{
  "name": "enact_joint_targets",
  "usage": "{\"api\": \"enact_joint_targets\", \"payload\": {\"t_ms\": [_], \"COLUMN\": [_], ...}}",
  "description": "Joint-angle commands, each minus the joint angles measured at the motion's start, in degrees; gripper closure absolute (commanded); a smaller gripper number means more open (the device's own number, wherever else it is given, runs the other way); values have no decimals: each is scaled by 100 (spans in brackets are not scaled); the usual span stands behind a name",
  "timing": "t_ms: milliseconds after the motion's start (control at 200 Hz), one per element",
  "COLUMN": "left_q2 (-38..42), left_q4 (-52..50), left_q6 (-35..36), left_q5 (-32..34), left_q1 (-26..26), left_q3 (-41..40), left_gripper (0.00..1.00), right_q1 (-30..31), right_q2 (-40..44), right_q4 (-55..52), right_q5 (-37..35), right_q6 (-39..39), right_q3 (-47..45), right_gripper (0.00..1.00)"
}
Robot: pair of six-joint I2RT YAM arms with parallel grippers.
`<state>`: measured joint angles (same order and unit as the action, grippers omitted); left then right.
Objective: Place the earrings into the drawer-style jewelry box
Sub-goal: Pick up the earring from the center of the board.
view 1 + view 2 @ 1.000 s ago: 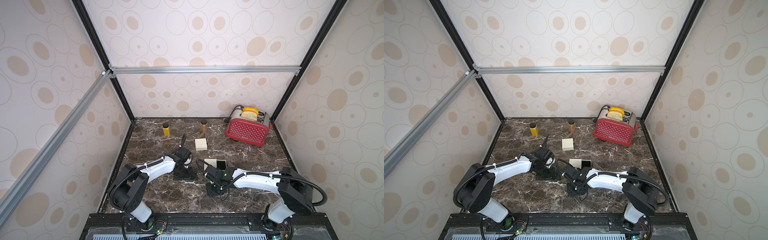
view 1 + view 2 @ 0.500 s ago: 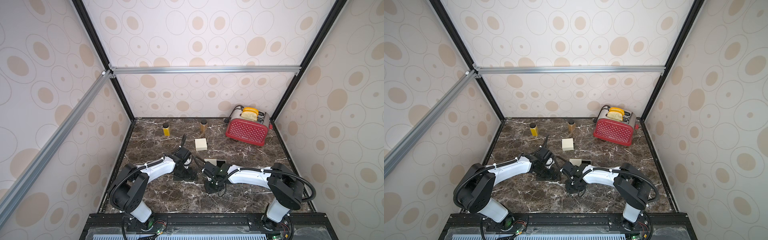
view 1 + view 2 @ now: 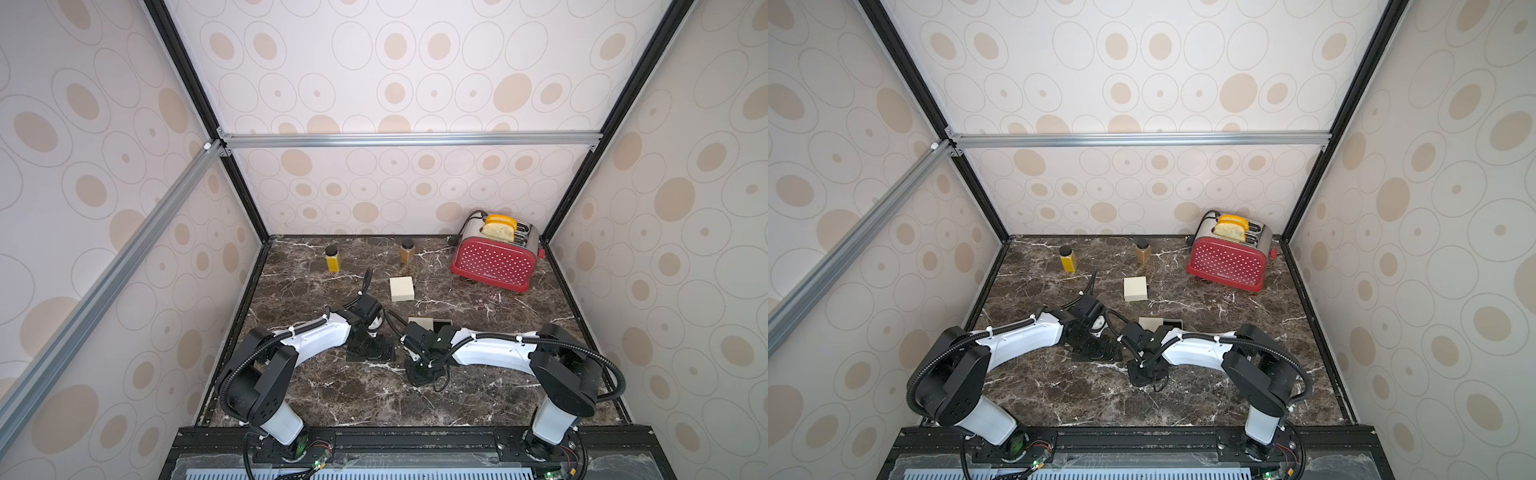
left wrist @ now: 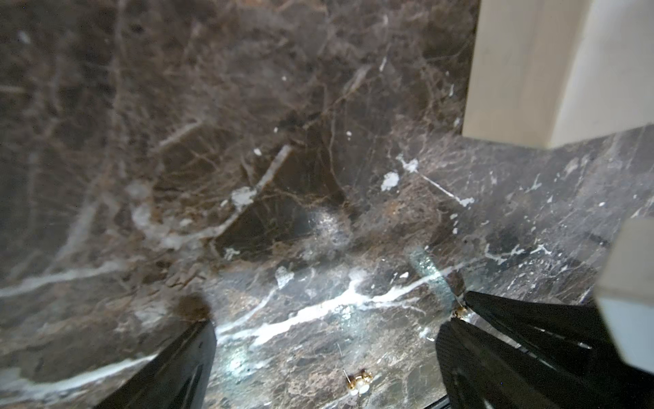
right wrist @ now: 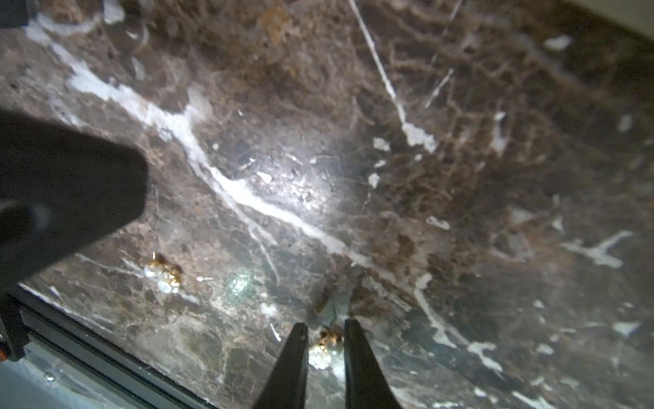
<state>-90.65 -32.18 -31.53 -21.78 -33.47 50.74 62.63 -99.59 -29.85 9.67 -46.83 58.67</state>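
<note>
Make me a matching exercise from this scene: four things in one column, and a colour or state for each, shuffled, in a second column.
Things:
1. toaster
2. jar farthest from the toaster
3. left gripper
4. right gripper

Colours or states:
A. jaws wide apart
B. red with white dots
C. jaws narrowly apart, an earring between them
D. yellow contents, black lid

Pairs: 1-B, 2-D, 3-A, 4-C

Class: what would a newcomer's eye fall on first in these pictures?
The red toaster, toast in its slots, at the table's far right corner. Then the white left arm and right arm meeting mid-table, and in the right wrist view a gold earring between the right tool's tips.
</note>
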Motion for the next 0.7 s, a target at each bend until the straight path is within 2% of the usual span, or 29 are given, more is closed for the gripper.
{"api": "enact_joint_targets", "payload": {"t_ms": [0, 275, 481, 696], "left_q2": [68, 68, 117, 214], "left_q4": [-48, -48, -25, 88], "left_q6": [46, 42, -75, -248], "left_q5": [-2, 7, 60, -154], "left_q1": [25, 17, 67, 372], "left_q3": [15, 11, -28, -196], "left_gripper": [1, 1, 1, 1], "right_q1": [-5, 53, 236, 280], "right_q2": [-95, -7, -235, -344], "right_q4": [-65, -1040, -1226, -1077], "right_q5": [8, -618, -608, -445], "right_q6": [141, 286, 254, 209], "right_q3": [170, 603, 817, 725], "right_gripper": [77, 74, 72, 73]}}
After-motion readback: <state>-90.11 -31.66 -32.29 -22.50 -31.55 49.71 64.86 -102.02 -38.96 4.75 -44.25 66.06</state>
